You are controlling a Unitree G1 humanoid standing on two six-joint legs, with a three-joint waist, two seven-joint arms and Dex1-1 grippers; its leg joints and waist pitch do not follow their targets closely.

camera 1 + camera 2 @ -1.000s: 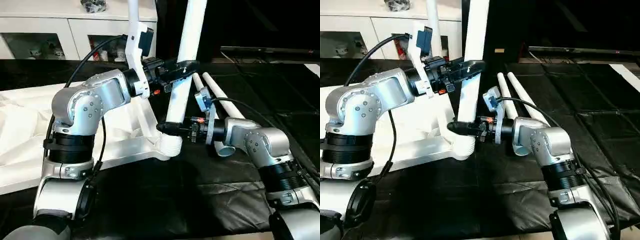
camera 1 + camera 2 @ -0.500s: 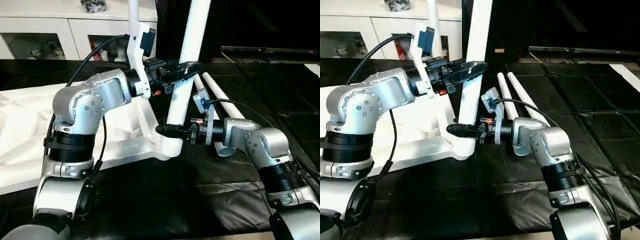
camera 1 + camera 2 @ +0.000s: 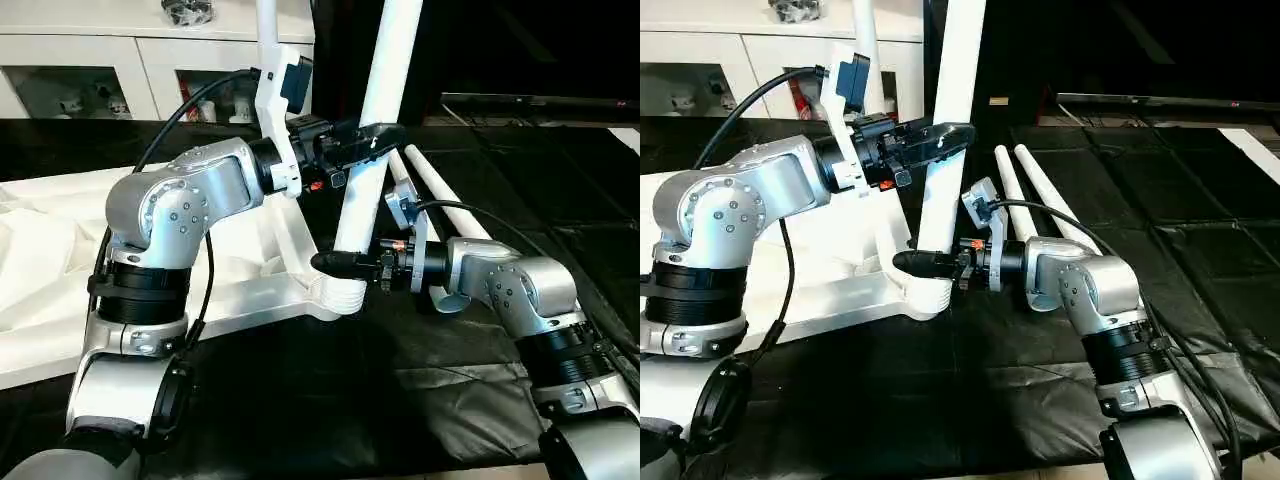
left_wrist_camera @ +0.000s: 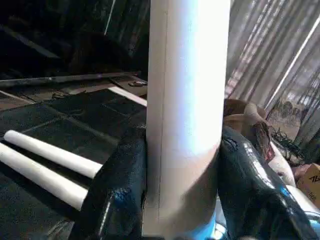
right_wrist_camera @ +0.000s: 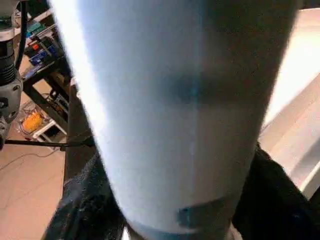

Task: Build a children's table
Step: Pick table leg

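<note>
Closest to the camera are the robot's 2 silver arms, above black mats [image 3: 400, 390] that cover the floor. The right end effector [image 3: 340, 262] reaches in from the side, low down, with its 2 black fingers on either side of the bottom of a standing white leg [image 3: 372, 130]. In the right wrist view the leg sits between the fingers, but you cannot tell if they press it or just sit beside it. Right under these fingers is the round corner socket [image 3: 338, 293] of the table top [image 3: 240, 290]. The bottom of the leg sits at the top of this socket.

The table top lies upside down with its underside facing up. It rests on the black mats on the robot's left side.

Higher up, the left end effector [image 3: 365, 140] is clamped on the same leg. In the left wrist view its black fingers [image 4: 117, 190] press on both sides of the leg. The leg leans a little toward the robot's right as it goes up.

A bit farther back, 2 more white legs [image 3: 440, 190] lie flat on the black mats, side by side with a gap between them. Another thin white leg [image 3: 266, 30] stands up behind the left arm.

Farthest away is a white cabinet [image 3: 110, 70] with glass-front shelves.
</note>
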